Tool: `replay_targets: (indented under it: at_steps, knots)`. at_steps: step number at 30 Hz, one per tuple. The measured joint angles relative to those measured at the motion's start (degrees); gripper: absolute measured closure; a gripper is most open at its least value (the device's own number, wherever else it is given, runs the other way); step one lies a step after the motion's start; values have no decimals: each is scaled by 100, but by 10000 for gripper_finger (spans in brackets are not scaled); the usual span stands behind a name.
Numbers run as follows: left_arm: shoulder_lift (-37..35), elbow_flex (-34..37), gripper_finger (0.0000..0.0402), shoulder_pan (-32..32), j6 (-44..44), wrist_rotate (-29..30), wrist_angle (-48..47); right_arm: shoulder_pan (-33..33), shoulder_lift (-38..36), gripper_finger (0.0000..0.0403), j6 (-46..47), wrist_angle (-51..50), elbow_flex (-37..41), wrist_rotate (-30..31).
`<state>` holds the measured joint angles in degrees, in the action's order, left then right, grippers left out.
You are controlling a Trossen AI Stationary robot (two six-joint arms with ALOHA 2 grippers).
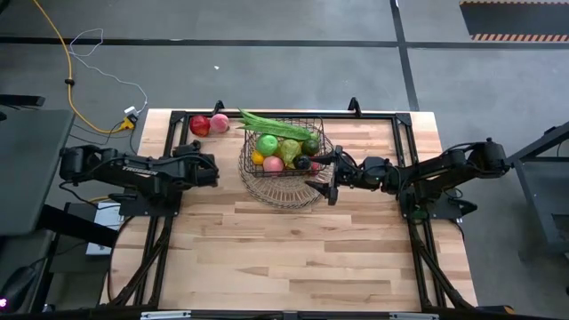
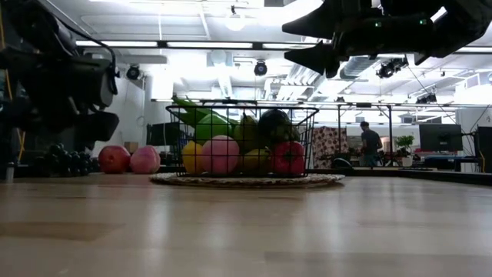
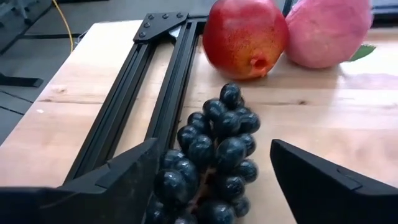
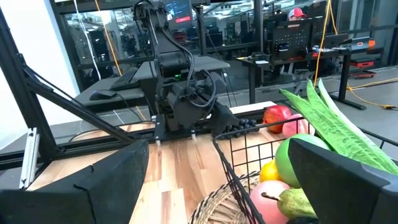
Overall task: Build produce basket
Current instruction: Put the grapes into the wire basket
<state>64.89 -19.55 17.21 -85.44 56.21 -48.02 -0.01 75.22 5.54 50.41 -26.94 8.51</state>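
The dark wire basket [image 1: 286,133] stands on a round woven dish at the table's far middle. It holds long green pods [image 1: 271,124], a green apple [image 1: 267,142], a pink fruit [image 2: 221,154], a red one [image 2: 289,158] and more. A red fruit [image 3: 245,37] and a pink fruit [image 3: 326,31] lie on the table left of it. A dark grape bunch [image 3: 214,168] lies on the wood between the open fingers of my left gripper [image 3: 211,152]. My right gripper [image 4: 217,146] is open and empty. It hangs raised at the basket's right near corner [image 4: 224,146]. My left gripper slants down over the table with one finger on each side of the grape bunch. One finger [image 3: 134,171] is right against the berries [image 3: 171,183]; I cannot tell whether it touches them. The other finger is apart. The bunch lies on the table.
The round shallow woven dish [image 1: 276,194] lies under the basket. A black frame rail [image 3: 155,81] runs beside the grapes. Bare wood [image 1: 284,258] fills the table's near half. A person [image 2: 370,142] stands far off in the room.
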Motion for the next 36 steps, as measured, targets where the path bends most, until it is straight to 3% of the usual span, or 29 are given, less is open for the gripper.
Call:
replay_targets:
  at_steps: [5, 18, 36]
  knots:
    - [4, 152, 127, 2, -145, -172, -61, 1, 0, 29, 50, -2, 0, -2]
    - [4, 271, 126, -2, -690, -36, -254, 1, 1, 29, 61, -2, 0, 4]
    - [4, 152, 126, -2, -672, -140, -511, 2, 2, 29, 49, -24, 0, 24]
